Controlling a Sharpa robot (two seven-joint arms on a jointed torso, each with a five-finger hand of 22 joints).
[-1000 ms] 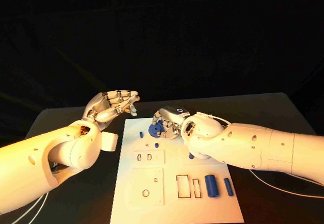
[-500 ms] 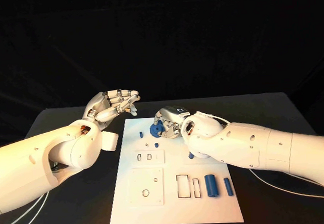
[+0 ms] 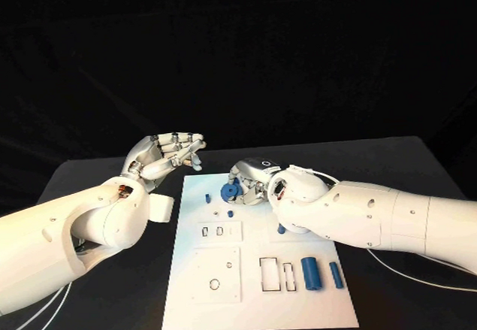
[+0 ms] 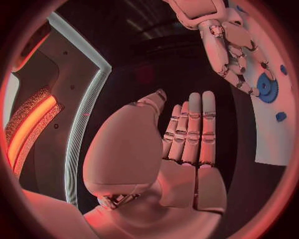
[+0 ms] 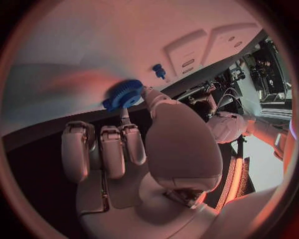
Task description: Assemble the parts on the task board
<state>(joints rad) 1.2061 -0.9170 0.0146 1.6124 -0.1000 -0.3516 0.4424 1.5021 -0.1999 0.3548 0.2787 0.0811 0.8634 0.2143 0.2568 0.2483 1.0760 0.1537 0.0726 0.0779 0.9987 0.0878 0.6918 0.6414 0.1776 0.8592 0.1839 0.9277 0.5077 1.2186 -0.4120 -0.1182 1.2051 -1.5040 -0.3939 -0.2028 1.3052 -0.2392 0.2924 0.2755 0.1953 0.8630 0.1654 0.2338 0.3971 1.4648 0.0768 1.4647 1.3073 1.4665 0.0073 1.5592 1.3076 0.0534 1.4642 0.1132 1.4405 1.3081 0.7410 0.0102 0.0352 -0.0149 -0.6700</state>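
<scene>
The board (image 3: pixel 257 284) lies in the middle of the table (image 3: pixel 87 182), its long side running from the near edge to the far edge. The right hand (image 3: pixel 253 181) rests over the far end of the board and pinches a blue gear (image 3: pixel 230 189) between thumb and fingertips; the gear sits at the board surface, though whether it touches the board cannot be told. A small blue peg (image 3: pixel 207 198) stands near the board's far left corner, and a second small blue piece (image 3: pixel 229 213) lies just nearer, beside the gear. Two blue cylinders (image 3: pixel 310 273) lie side by side near the board's near right corner, next to the rectangular slots (image 3: pixel 269 274). The left hand (image 3: pixel 164 156) is raised off the board's far left corner, holding nothing, with its fingers partly curled, set close together and the thumb opposite them.
</scene>
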